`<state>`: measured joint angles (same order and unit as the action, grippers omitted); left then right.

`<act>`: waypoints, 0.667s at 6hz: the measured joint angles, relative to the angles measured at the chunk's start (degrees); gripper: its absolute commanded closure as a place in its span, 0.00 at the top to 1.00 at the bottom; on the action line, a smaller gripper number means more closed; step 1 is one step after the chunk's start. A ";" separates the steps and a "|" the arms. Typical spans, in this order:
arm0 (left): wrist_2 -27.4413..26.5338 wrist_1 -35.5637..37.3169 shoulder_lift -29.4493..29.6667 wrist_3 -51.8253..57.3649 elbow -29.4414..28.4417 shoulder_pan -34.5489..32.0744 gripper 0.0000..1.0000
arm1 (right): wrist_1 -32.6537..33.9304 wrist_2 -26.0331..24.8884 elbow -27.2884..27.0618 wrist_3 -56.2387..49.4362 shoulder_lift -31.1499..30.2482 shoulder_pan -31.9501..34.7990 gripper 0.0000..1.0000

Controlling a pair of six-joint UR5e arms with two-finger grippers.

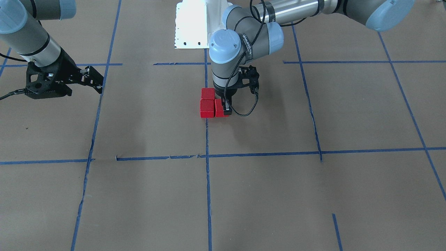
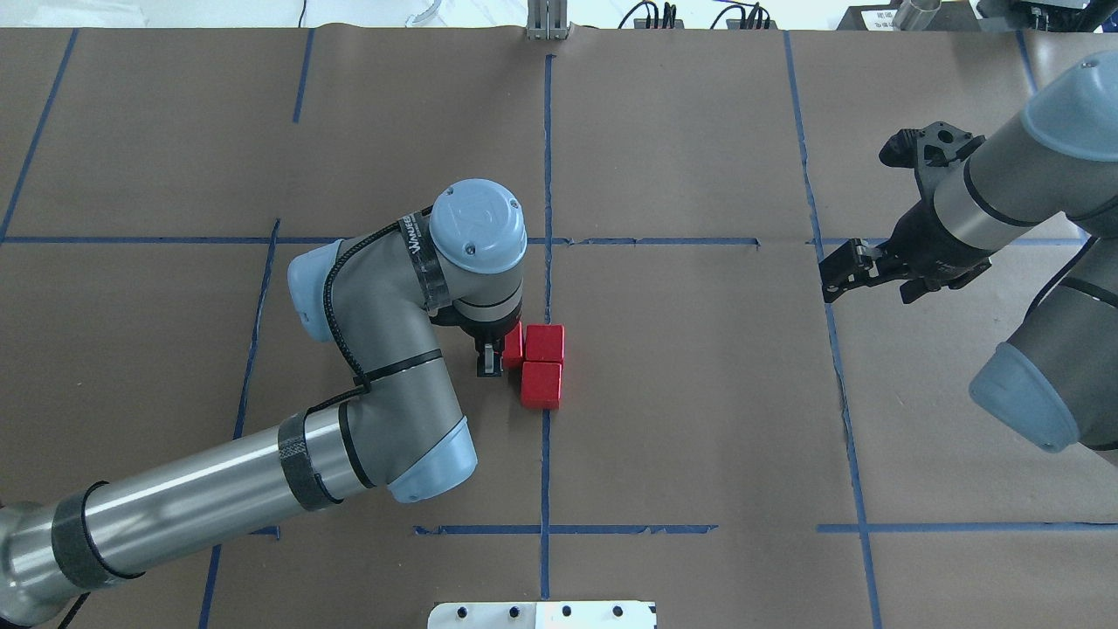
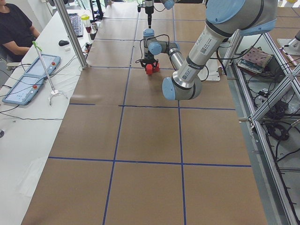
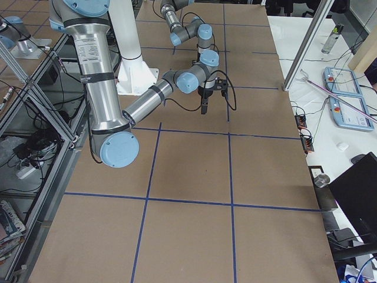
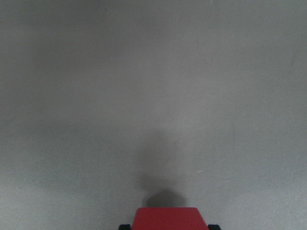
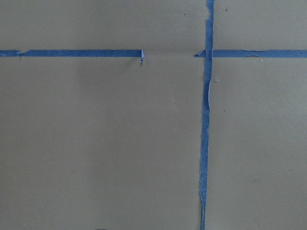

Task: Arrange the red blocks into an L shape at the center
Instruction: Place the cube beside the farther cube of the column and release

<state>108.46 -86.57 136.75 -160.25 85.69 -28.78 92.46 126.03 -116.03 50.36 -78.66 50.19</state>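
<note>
Three red blocks lie together at the center, beside the vertical blue tape line. Two of them sit one behind the other on the line. The third red block touches the far one on the robot's left side, so the three make an L. My left gripper points straight down and is shut on this third block, low at the paper; the left wrist view shows its top between the fingertips. My right gripper hovers open and empty far to the right.
The white robot base plate stands behind the blocks. Brown paper with a blue tape grid covers the table. An operator sits at a side desk with tablets, off the table.
</note>
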 measured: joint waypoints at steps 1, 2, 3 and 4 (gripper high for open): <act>0.00 -0.06 -0.13 0.02 0.04 0.11 0.18 | 0.00 0.00 -0.11 0.00 0.00 0.02 1.00; 0.00 -0.13 -0.21 0.08 0.10 0.21 0.25 | 0.00 0.01 -0.24 0.00 0.00 0.06 1.00; 0.03 -0.68 -0.27 0.18 0.12 0.27 0.46 | 0.00 0.01 -0.30 0.00 0.00 0.08 1.00; 0.07 -1.38 -0.31 0.23 0.12 0.37 0.99 | 0.00 0.01 -0.33 0.00 0.00 0.08 1.00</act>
<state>108.52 -87.96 136.44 -160.02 85.82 -28.42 92.46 126.04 -116.35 50.36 -78.66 50.27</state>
